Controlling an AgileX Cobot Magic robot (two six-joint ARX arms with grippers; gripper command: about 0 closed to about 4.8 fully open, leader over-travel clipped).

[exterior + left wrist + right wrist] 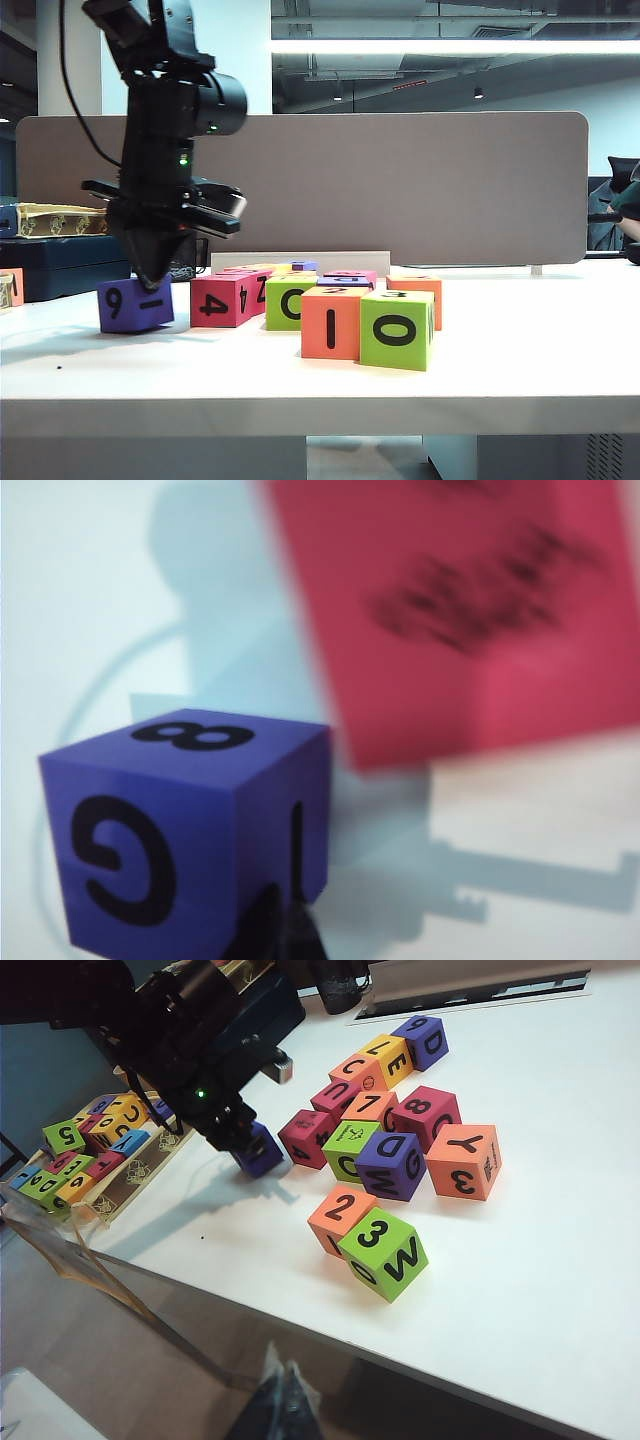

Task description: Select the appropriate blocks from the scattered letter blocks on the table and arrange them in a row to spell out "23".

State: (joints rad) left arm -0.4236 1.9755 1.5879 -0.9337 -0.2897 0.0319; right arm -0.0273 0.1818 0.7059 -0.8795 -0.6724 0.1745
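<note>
An orange block (332, 322) showing "I" and a lime-green block (397, 328) showing "O" stand side by side, touching, near the front of the table (520, 365). In the right wrist view the orange block (343, 1215) has "2" on top and the green block (380, 1250) has "3". My left gripper (150, 278) points down, shut and empty, with its tips at the upper right corner of a purple cube (135, 305). In its own view the gripper (285, 930) sits against the purple cube (180, 830). My right gripper (285, 1400) is shut and empty, off the table's front edge.
Other scattered blocks cluster behind the pair: a pink "4" cube (225, 297), a lime "C" cube (288, 301), an orange cube (463, 1160) and a purple "D" cube (392, 1165). A box of further blocks (80, 1150) sits left of the table. A grey partition (400, 180) stands behind.
</note>
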